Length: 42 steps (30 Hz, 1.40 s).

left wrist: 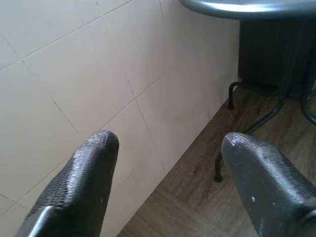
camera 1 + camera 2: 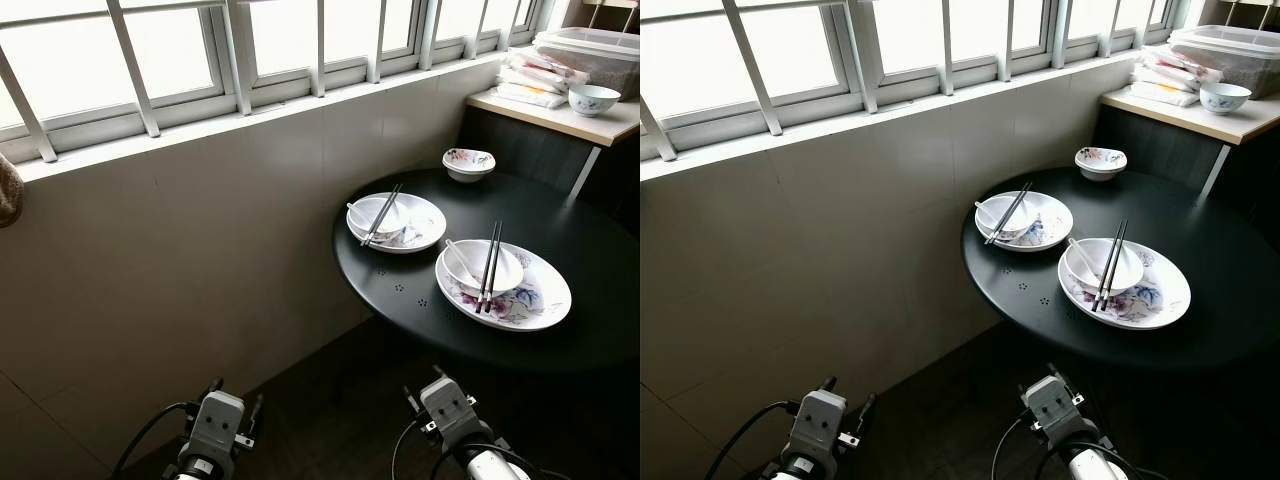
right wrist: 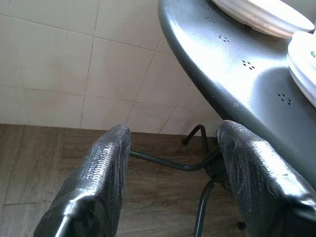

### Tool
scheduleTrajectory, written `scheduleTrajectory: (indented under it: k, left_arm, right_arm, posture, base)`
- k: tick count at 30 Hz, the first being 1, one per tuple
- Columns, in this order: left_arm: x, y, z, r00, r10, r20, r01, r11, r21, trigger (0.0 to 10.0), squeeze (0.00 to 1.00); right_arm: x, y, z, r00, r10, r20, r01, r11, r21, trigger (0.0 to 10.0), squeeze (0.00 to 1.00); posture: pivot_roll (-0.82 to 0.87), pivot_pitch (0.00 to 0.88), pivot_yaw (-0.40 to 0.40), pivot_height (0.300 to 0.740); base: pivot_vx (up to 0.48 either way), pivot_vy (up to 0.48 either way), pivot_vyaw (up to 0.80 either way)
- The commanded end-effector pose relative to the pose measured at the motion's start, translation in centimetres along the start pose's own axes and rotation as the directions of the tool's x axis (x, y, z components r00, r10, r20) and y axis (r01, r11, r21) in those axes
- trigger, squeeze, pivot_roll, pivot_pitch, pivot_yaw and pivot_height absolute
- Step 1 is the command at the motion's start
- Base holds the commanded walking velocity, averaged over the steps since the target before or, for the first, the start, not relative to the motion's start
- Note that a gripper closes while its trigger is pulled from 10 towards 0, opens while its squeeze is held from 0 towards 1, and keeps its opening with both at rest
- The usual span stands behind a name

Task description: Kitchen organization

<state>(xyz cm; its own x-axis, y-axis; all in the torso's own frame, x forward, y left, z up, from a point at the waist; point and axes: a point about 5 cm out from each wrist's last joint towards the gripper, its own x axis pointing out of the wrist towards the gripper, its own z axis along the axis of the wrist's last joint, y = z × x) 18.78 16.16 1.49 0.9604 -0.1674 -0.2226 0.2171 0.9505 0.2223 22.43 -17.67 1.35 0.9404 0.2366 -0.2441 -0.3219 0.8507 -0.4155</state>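
Left eye view: round black tabletop (image 2: pixel 560 240) carries two plates (image 2: pixel 410 222) with bowls and chopsticks (image 2: pixel 490 265). Left pincer (image 1: pixel 163 148) and right pincer (image 3: pixel 173 148) hang low, fingers spread, holding nothing.

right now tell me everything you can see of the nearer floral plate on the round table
The nearer floral plate is a wide, shallow white dish, glossy like ceramic, with purple and blue flower prints on its inner face. It lies flat on the round black table, close to the table's near edge. A white bowl sits inside it toward the window side, holding a white spoon. A pair of dark chopsticks lies across the bowl, their tips sticking out over the plate. It looks whole and unchipped from here.
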Motion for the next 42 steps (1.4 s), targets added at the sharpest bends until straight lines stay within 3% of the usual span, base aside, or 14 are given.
scheduleTrajectory:
  k: [1, 9, 15, 16, 18, 20, 23, 32, 35, 37, 39, 42]
  left_arm:
    - [-0.1, 0.2, 0.0, 1.0, 0.004, 0.008, -0.004, 1.0, -0.007, 10.0, 1.0]
    - [-0.2, 0.1, 0.1, 1.0, -0.007, 0.013, 0.007, 1.0, -0.016, 10.0, 1.0]
    - [-0.1, 0.2, -0.1, 0.999, 0.026, -0.019, -0.025, 0.999, 0.024, 10.0, 1.0]
    - [0.0, 0.2, -0.2, 1.0, 0.018, -0.023, -0.017, 1.0, 0.017, 10.0, 0.0]
    - [0.0, 0.1, -0.2, 1.0, 0.016, -0.024, -0.016, 1.0, 0.015, 10.0, 0.0]
    - [0.1, 0.1, -0.2, 1.0, 0.01, -0.026, -0.009, 1.0, 0.014, 10.0, 0.0]
    - [0.1, 0.0, -0.2, 1.0, 0.009, -0.028, -0.009, 1.0, 0.015, 10.0, 0.0]
    - [0.3, -0.1, -0.3, 0.999, 0.018, -0.033, -0.018, 1.0, 0.016, 10.0, 0.0]
    - [0.3, -0.2, -0.3, 0.999, 0.017, -0.035, -0.016, 1.0, 0.012, 10.0, 0.0]
    - [0.4, -0.2, -0.4, 0.999, 0.016, -0.036, -0.016, 1.0, 0.011, 10.0, 0.0]
    - [0.4, -0.2, -0.4, 0.999, 0.015, -0.038, -0.014, 1.0, 0.009, 10.0, 0.0]
    - [0.5, -0.3, -0.4, 0.999, 0.013, -0.038, -0.013, 1.0, 0.008, 10.0, 0.0]
  right_arm:
    - [0.0, -0.1, 0.2, 1.0, 0.001, 0.016, -0.001, 1.0, -0.015, 10.0, 0.0]
    - [-0.2, -0.4, 0.5, 0.999, -0.028, 0.038, 0.03, 0.999, -0.044, 10.0, 0.0]
    - [-0.3, -0.8, 1.5, 0.993, -0.056, 0.103, 0.069, 0.99, -0.124, 10.0, 0.0]
    - [-0.5, -1.5, 2.5, 0.978, -0.111, 0.177, 0.145, 0.971, -0.19, 10.0, 0.0]
    - [-0.5, -1.9, 3.0, 0.969, -0.135, 0.208, 0.18, 0.96, -0.214, 10.0, 0.0]
    - [-0.3, -2.8, 4.1, 0.94, -0.212, 0.268, 0.284, 0.921, -0.267, 10.0, 0.0]
    - [0.0, -2.9, 4.0, 0.937, -0.229, 0.263, 0.304, 0.907, -0.291, 10.0, 0.0]
    - [0.1, -2.0, 3.5, 0.953, -0.186, 0.241, 0.251, 0.928, -0.277, 10.0, 0.0]
    - [0.1, -2.0, 3.7, 0.949, -0.183, 0.257, 0.26, 0.916, -0.307, 10.0, 0.0]
    - [0.2, -2.2, 3.7, 0.947, -0.191, 0.26, 0.272, 0.904, -0.329, 10.0, 0.0]
    - [0.5, -2.7, 3.3, 0.947, -0.209, 0.243, 0.299, 0.849, -0.435, 10.0, 0.0]
    - [0.9, -3.2, 2.5, 0.954, -0.23, 0.19, 0.295, 0.824, -0.484, 10.0, 0.0]
  posture:
    - [-0.04, 0.0, 0.032, 0.74]
    - [-0.04, 0.0, 0.031, 0.74]
    - [-0.04, 0.0, 0.031, 0.74]
    - [-0.05, 0.0, 0.031, 0.74]
    - [-0.05, 0.0, 0.032, 0.74]
    - [-0.05, 0.0, 0.031, 0.74]
    - [-0.05, 0.0, 0.029, 0.74]
    - [-0.04, 0.0, 0.02, 0.74]
    - [-0.05, 0.0, 0.021, 0.74]
    - [-0.05, 0.0, 0.02, 0.74]
    - [-0.05, 0.0, 0.021, 0.74]
    - [-0.04, 0.0, 0.02, 0.74]
  base:
    - [0.0, 0.0, 0.0]
    - [0.0, 0.0, 0.0]
    - [0.0, 0.0, 0.0]
    - [0.0, 0.0, 0.0]
    - [0.0, 0.0, 0.0]
    - [0.0, 0.0, 0.0]
    - [0.0, 0.0, 0.0]
    - [0.0, 0.0, -0.41]
    - [0.0, 0.0, -0.8]
    - [0.0, 0.0, -0.78]
    - [0.0, 0.0, 0.0]
    - [0.0, 0.0, 0.0]
